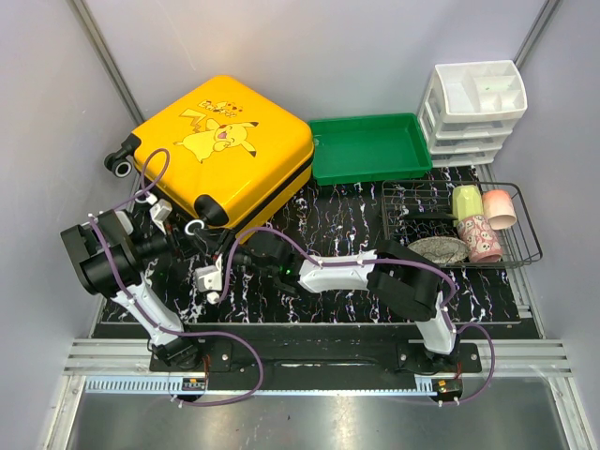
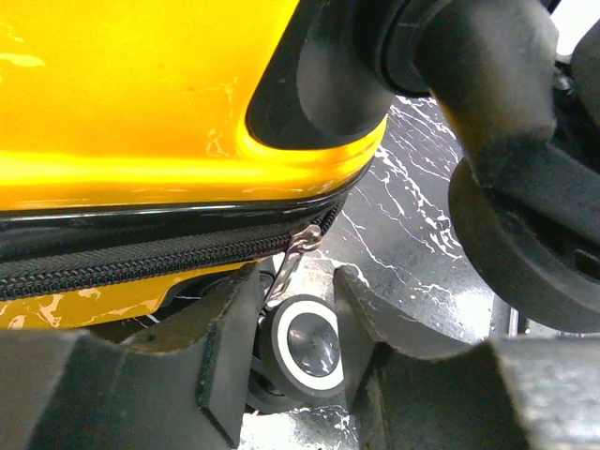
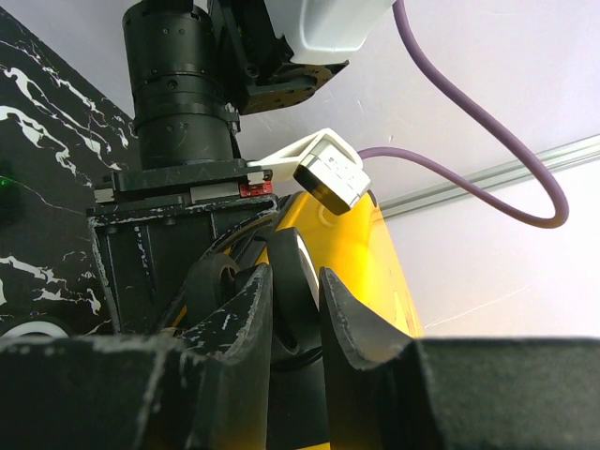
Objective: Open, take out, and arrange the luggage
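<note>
The left gripper [image 2: 300,286] is spread around the zipper pull [image 2: 292,253], ready to unzip the yellow suitcase [image 1: 225,141]. The right gripper [image 3: 293,286] pinches a wheel [image 3: 289,258], probably to keep it still.

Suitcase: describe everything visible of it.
The suitcase is a glossy yellow hard shell with a Pikachu print, black trim and black-and-white wheels. It lies flat at the table's far left, print up, beside the green tray. Its black zipper is closed. The metal pull hangs at a near corner between the left gripper's open fingers. The right gripper straddles one wheel.
</note>
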{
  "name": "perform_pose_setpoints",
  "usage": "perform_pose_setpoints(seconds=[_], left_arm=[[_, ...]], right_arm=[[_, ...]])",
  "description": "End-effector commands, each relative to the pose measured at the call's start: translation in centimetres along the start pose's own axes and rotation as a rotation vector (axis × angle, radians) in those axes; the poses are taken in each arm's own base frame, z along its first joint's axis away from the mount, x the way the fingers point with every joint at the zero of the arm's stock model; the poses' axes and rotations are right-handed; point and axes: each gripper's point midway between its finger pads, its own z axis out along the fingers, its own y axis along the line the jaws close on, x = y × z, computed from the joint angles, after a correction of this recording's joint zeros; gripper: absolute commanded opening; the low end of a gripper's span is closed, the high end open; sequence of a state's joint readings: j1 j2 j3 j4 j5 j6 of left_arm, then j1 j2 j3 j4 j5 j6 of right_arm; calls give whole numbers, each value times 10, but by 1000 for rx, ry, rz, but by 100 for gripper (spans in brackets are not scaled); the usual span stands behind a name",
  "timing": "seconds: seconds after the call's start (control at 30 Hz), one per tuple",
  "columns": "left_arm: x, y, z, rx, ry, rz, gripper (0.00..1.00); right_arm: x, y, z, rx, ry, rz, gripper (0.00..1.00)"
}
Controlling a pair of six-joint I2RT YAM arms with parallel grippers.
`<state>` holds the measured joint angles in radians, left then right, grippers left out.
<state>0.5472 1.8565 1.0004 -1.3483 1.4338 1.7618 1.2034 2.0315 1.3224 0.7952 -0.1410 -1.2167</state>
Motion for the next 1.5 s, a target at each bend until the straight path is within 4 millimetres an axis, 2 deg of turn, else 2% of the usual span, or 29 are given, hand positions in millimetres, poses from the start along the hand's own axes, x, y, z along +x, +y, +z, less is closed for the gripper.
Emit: perform_pose_setpoints(seconds=[0.0,0.03,0.07,0.27,0.37,0.47,0.7,0.97,1.23,1.4,1.47], left_arm=[[-53,-4,7,-39,-233,-121,36],[-53,-4,7,-40,-236,-127,31],[-53,-4,7,-39,-236,-133,21],[-53,-6,7,-39,-237,-138,14],[-50,-9,4,-48,-243,-155,0],[-49,-11,-6,-89,-263,-148,0],[-58,1,-44,-211,-290,-75,0],[-66,15,-58,-208,-204,-42,0],[-59,29,-63,-183,-121,-138,0],[-52,56,-71,-223,-41,-201,0],[-46,76,-78,-344,29,-212,0]], right_arm=[[24,-95,-15,222,94,-23,29],[22,-96,-15,225,93,-23,29],[24,-95,-15,222,94,-23,29],[24,-95,-15,224,97,-23,29],[26,-95,-16,225,99,-23,29],[26,-93,-17,219,101,-24,29],[34,-92,-20,220,122,-24,28],[40,-97,-25,230,142,-12,28],[41,-95,-25,226,143,-7,28],[42,-95,-24,225,143,-5,28],[43,-94,-24,223,144,-6,28]])
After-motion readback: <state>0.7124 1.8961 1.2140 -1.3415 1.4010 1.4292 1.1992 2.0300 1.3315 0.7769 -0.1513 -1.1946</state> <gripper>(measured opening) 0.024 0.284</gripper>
